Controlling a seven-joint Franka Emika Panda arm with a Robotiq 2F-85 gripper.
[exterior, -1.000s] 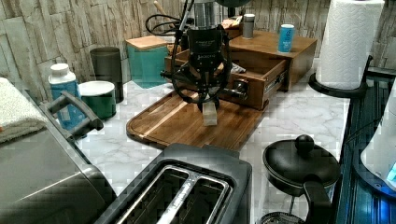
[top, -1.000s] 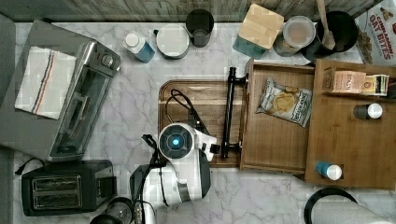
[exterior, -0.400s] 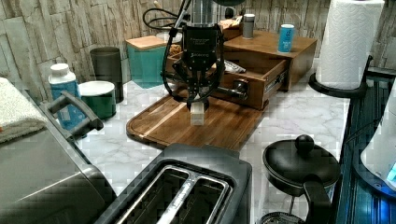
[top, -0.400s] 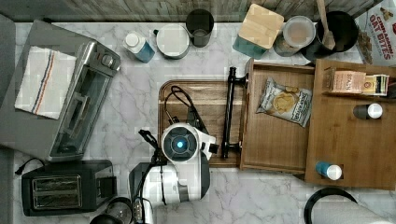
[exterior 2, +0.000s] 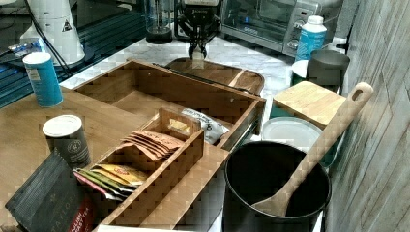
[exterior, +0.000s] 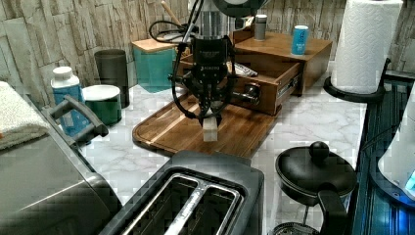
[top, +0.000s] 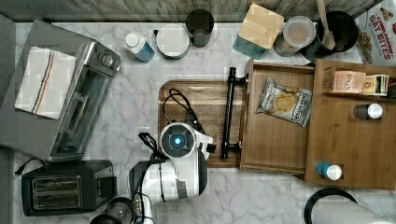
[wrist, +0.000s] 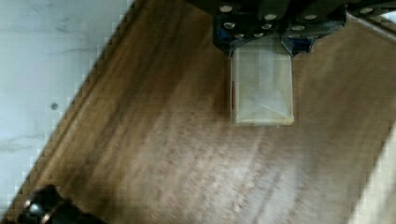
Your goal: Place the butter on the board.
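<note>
Hand (exterior: 209, 116) over the board (exterior: 176, 128), clamped on the upright butter (exterior: 210, 130), lower end just above the wood; bench (exterior: 313, 120) around; open drawer (exterior: 274, 81) beyond.

End effector (exterior: 210, 116) vertical, fingers clamped

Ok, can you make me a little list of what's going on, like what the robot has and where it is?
held thing: butter, a pale block, standing on end
gripper: jaws shut on the butter's top
butter position: at the board, bottom end just above the wood; not in contact yet
board location: on the marble counter, in front of the open drawer
in the drawer: a chip bag
near the board: toaster, black pot lid
</note>
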